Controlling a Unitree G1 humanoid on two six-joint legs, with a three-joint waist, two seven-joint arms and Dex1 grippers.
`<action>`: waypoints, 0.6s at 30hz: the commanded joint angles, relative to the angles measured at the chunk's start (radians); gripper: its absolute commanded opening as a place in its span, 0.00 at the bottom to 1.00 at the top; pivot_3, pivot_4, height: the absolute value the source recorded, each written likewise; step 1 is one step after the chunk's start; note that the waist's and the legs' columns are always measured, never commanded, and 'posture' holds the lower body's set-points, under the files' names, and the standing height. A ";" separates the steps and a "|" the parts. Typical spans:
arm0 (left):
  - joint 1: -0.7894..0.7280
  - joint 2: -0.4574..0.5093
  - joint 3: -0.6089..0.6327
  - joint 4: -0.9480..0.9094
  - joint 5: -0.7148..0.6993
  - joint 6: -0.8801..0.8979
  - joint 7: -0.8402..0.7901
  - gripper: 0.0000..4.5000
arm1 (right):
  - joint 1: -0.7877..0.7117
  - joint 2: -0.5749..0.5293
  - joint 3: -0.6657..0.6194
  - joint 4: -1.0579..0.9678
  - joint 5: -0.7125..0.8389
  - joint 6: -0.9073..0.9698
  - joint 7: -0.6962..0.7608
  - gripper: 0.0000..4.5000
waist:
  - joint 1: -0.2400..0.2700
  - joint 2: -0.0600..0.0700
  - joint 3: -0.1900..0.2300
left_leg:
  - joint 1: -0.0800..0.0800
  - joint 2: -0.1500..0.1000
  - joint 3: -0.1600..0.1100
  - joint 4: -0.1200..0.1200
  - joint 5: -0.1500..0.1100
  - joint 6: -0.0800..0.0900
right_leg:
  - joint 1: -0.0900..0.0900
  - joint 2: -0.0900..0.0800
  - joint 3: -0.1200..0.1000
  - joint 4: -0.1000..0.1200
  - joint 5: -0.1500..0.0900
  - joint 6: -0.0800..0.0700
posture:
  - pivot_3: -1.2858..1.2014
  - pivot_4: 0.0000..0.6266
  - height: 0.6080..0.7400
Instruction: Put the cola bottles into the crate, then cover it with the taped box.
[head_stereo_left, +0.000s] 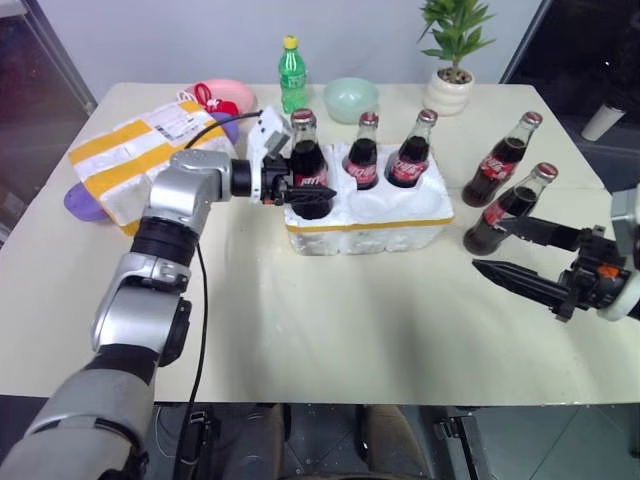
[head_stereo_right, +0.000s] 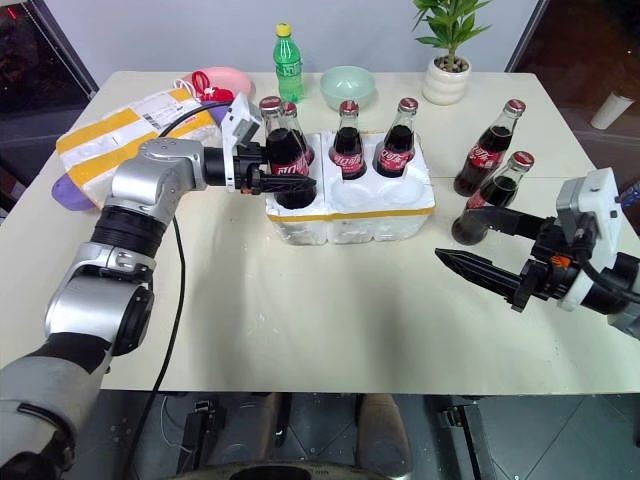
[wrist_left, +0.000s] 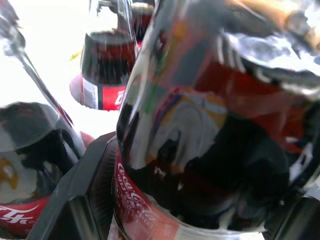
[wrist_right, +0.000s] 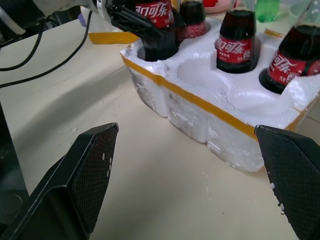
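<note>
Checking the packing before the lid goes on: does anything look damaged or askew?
The foam crate has a ragged, crumbled rim, with white crumbs on the table beside it. The bottles in it stand upright; no spill shows.

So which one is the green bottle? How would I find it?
Look to the far edge of the table, behind the crate. The green bottle stands there between a pink bowl and a pale green bowl. It alone is green with a yellow cap.
</note>
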 joint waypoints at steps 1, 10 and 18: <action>0.013 -0.038 -0.004 -0.060 0.027 -0.059 0.027 0.65 | -0.017 0.013 0.015 -0.001 -0.051 -0.045 -0.045 1.00 | 0.001 0.000 0.000 | 0.000 0.000 0.000 0.000 0.000 0.000 | 0.000 0.000 0.000 0.000 0.000 0.000 | 0.52 0.24 0.99; 0.097 -0.001 0.034 -0.217 0.010 0.035 0.055 0.99 | -0.022 0.034 0.042 0.065 -0.144 -0.065 -0.123 1.00 | -0.003 0.000 0.000 | 0.001 0.000 0.000 0.001 0.000 0.000 | 0.001 0.000 0.000 0.000 0.000 0.000 | 0.52 0.24 0.99; 0.178 0.205 0.211 -0.637 -0.304 0.428 -0.015 0.99 | 0.091 0.068 -0.049 0.087 -0.169 -0.064 -0.138 1.00 | -0.004 0.001 0.000 | 0.002 0.000 -0.001 0.001 0.000 0.000 | 0.001 0.000 0.000 0.001 0.000 0.000 | 0.52 0.24 0.99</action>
